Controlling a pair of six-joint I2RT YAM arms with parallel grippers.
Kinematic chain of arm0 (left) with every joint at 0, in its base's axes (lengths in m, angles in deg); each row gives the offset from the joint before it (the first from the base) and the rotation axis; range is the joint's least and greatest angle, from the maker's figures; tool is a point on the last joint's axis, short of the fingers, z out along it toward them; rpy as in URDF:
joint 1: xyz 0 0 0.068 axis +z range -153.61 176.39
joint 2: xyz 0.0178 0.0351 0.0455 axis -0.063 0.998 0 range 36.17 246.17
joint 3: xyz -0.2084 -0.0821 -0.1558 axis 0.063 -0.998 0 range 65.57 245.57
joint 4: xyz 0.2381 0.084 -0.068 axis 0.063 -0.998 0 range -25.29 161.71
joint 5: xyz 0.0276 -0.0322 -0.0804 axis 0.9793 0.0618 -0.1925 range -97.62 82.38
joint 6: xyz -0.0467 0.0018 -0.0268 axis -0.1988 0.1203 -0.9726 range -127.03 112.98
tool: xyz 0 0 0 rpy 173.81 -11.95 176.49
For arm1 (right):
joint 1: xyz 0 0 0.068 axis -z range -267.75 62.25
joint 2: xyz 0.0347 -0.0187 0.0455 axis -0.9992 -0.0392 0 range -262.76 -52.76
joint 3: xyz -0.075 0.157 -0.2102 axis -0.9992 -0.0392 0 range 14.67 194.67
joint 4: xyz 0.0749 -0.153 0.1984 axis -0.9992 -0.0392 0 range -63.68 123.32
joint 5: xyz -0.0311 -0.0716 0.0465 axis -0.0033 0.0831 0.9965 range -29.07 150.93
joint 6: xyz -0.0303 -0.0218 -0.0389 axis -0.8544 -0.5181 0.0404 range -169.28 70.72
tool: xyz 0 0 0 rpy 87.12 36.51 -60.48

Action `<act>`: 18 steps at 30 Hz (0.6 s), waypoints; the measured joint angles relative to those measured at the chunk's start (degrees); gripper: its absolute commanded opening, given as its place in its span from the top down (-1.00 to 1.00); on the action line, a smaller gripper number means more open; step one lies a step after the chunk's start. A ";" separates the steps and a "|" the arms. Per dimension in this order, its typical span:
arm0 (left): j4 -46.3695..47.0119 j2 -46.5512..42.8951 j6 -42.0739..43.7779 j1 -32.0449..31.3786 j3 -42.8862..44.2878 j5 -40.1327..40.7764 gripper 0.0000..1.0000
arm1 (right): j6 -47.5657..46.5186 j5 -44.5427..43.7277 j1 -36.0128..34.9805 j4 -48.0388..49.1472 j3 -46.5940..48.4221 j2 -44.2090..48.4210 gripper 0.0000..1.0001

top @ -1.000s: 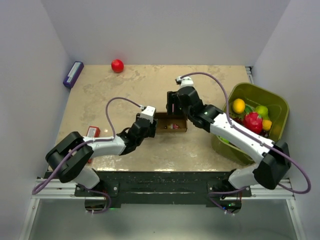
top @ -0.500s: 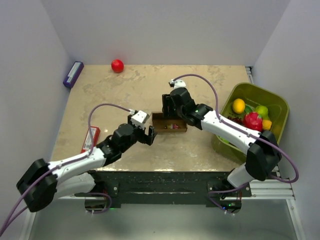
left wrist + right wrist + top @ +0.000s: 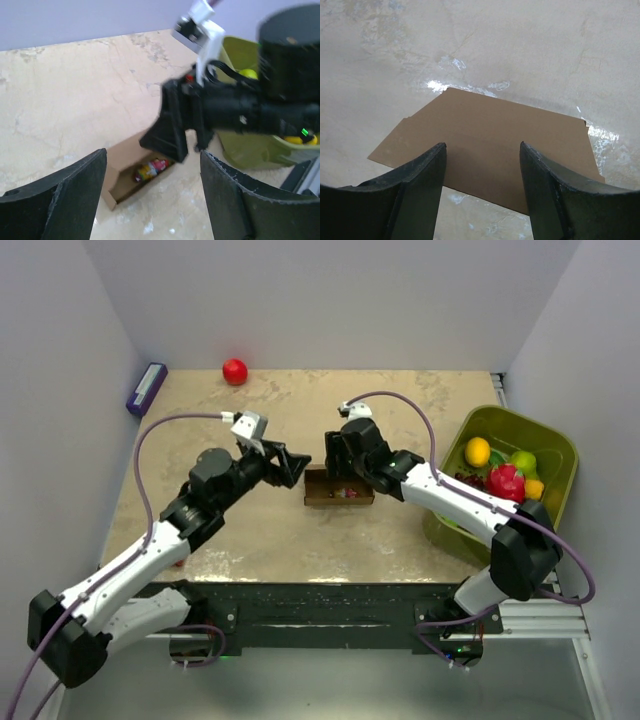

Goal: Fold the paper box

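Paper box runs left-right, open-topped; left end effector and right end effector gape.

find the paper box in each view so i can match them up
top external: paper box mid-table, just below the right gripper.
left wrist: lower centre, open, by that gripper.
right wrist: its brown flap fills the centre.
shared landmark: the right gripper, at the box in each.

Both arms reach inward – left gripper and right gripper both spread wide, facing

Left end effector off paper box
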 measured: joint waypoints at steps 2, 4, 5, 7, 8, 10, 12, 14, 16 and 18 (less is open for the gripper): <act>1.20 4.72 -1.20 3.65 1.97 -3.10 -0.51 | 0.02 0.07 0.00 0.04 -0.70 0.00 -0.25; 2.08 9.31 -1.99 6.38 2.89 -5.29 -0.47 | 0.09 0.35 0.00 0.11 -1.16 0.00 -0.25; 2.47 11.37 -2.21 6.99 3.28 -6.12 -0.46 | 0.15 0.46 0.00 0.13 -1.38 0.02 -0.25; 3.52 16.50 -2.97 7.61 3.89 -8.57 -0.40 | 0.20 0.94 0.02 0.17 -1.81 0.02 -0.25; 4.00 18.82 -3.30 7.63 3.91 -9.70 -0.39 | 0.22 1.07 0.02 0.31 -2.12 0.02 -0.25; 4.70 22.75 -3.93 7.63 3.67 -11.63 -0.35 | 0.37 1.33 0.00 0.59 -2.73 0.02 -0.25; 5.77 24.81 -4.48 7.63 2.54 -12.72 -0.34 | 0.57 1.49 0.00 0.96 -3.87 0.02 -0.25; 6.27 26.03 -4.63 7.63 1.03 -13.07 -0.31 | 0.85 1.64 0.00 1.16 -5.11 0.02 -0.25; 6.29 26.73 -4.61 7.65 0.02 -13.03 -0.26 | 1.11 1.99 0.02 1.25 -6.12 0.02 -0.25; 6.23 27.28 -4.42 7.63 -0.87 -12.90 -0.25 | 1.36 2.43 0.00 1.46 -6.80 0.02 -0.25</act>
